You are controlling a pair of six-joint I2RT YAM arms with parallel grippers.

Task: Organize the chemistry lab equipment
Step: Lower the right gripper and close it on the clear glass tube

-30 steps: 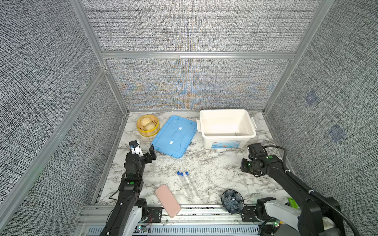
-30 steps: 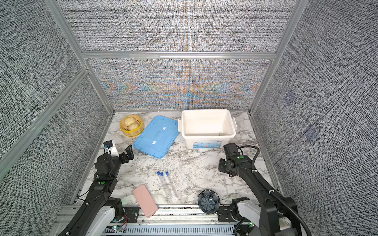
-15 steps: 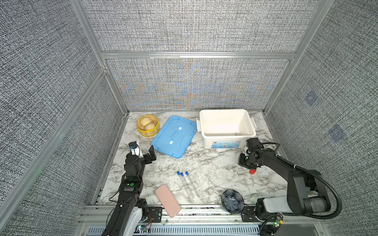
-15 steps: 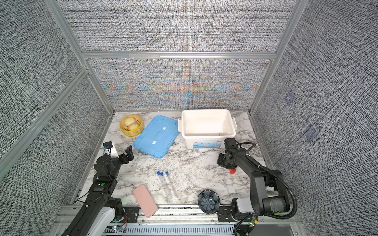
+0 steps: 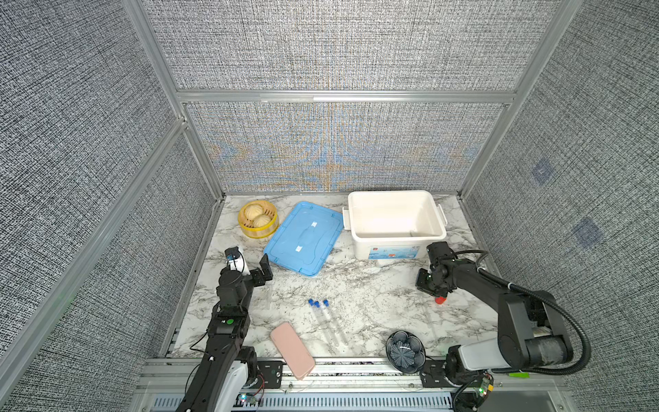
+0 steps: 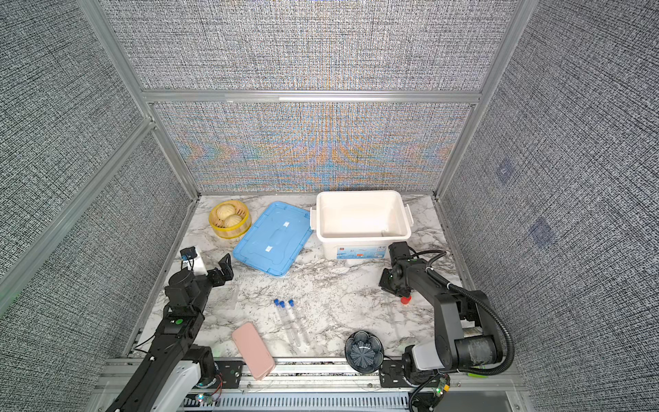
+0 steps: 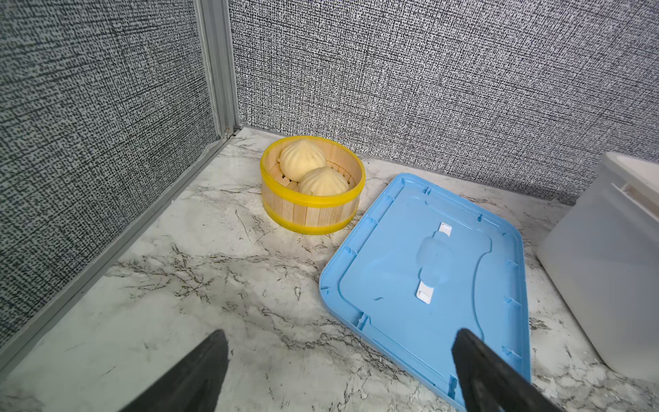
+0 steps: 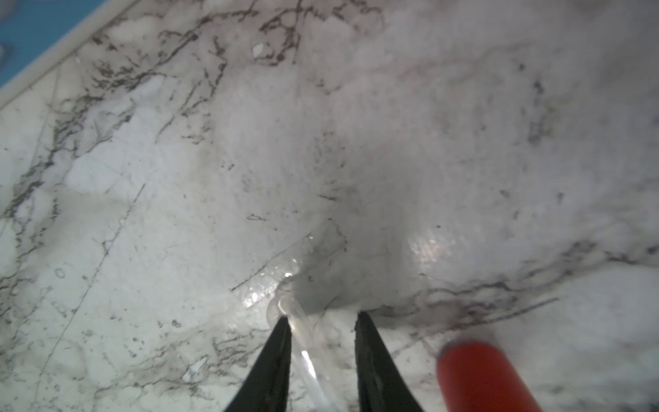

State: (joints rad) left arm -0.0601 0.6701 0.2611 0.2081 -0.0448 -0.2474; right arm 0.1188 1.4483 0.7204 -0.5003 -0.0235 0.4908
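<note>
1. Currently the left gripper [image 5: 251, 262] hangs over the marble table [image 5: 374, 296] with its jaws wide apart. The yellow steamer basket [image 5: 258, 218] sits in the far-left corner. The blue lid [image 5: 303, 238] lies flat between this gripper and the bin.
2. The pink case [image 5: 292, 350] overhangs the front edge. Three blue-capped tubes [image 5: 326, 321] lie side by side mid-table, well apart from both grippers.
3. The white bin [image 5: 394, 221] stands open at back right. A dark fluted dish [image 5: 405, 351] sits front right.
4. The right gripper [image 5: 432, 293] is down at the table just before the bin. Its jaws are narrowly apart astride a thin clear tube [image 8: 303, 356], which touches one finger and is not clamped. A red cap [image 5: 440, 300] lies just beside it.
5. Versus a second ago, the red cap now shows and the right arm has folded up nearer its base. The left arm and the blue-capped tubes are unchanged.
</note>
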